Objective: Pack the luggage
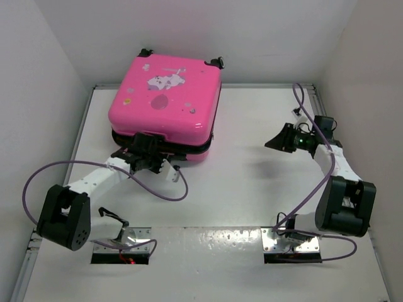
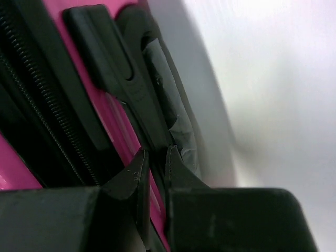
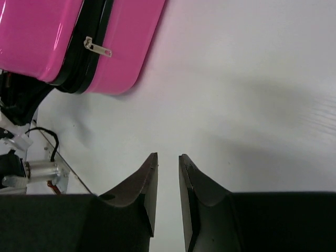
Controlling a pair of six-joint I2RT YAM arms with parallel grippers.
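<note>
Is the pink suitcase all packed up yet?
Nearly, it seems. The luggage lid is down. The left claw is pinching a black part at its zipper edge. Still to do: finishing the zip, which I can't see all round. The right claw hangs empty.

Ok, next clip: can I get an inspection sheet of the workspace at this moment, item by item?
Surface: white table, bare where visible.
Job's things: pink luggage lying flat at far left, shell halves together, zipper seam facing the arms.
Clutter: nothing seen.
Claws: left claw at the luggage's near edge, pinched on a black tab; right claw slightly apart, empty, over bare table.
Cables: purple cables loop off both arms; the left arm's second loop sags near the case.
Surroundings: white walls on three sides.
</note>
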